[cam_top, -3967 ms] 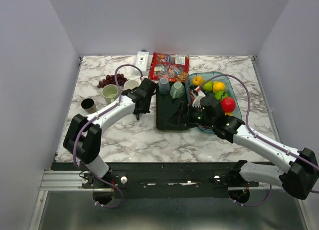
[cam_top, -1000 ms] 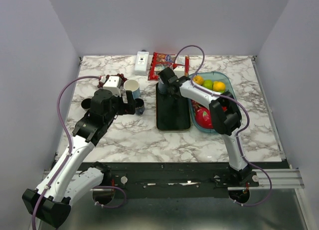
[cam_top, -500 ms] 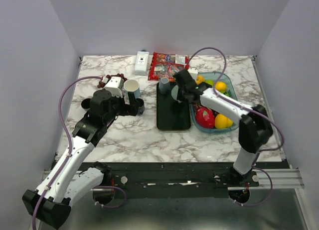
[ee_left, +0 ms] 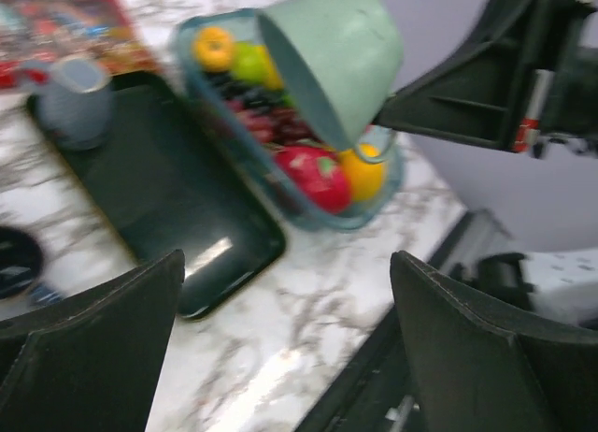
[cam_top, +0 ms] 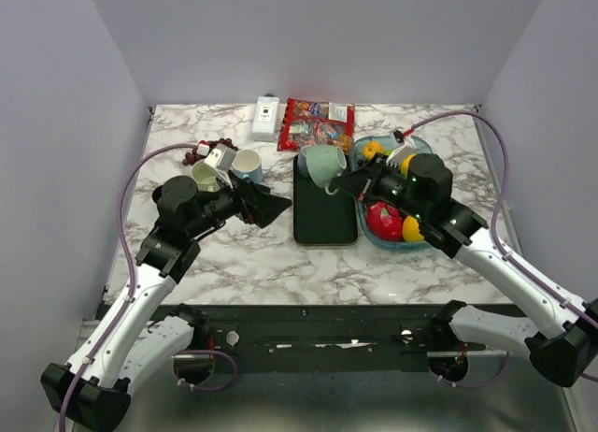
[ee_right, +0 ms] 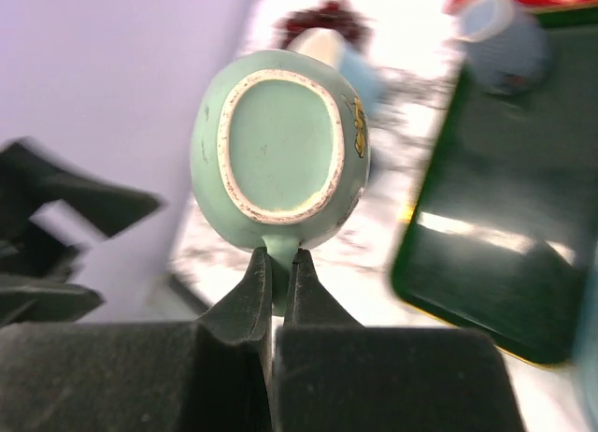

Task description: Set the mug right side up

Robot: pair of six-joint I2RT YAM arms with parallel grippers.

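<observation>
In the right gripper [ee_right: 277, 264], pale green mug [ee_right: 280, 151], tilted, speckled base ring

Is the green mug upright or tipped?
Tipped. The right gripper holds the mug in the air by its handle, its base facing the wrist camera.

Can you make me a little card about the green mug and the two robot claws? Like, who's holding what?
Mug: light green, up in the air, tipped sideways, not upright yet
Right claw: shut on the mug's handle
Left claw: open, holding nothing
Tray: black, with a small blue cup at its far end
Fruit tub: beside the tray, holding red, yellow and green fruit
</observation>
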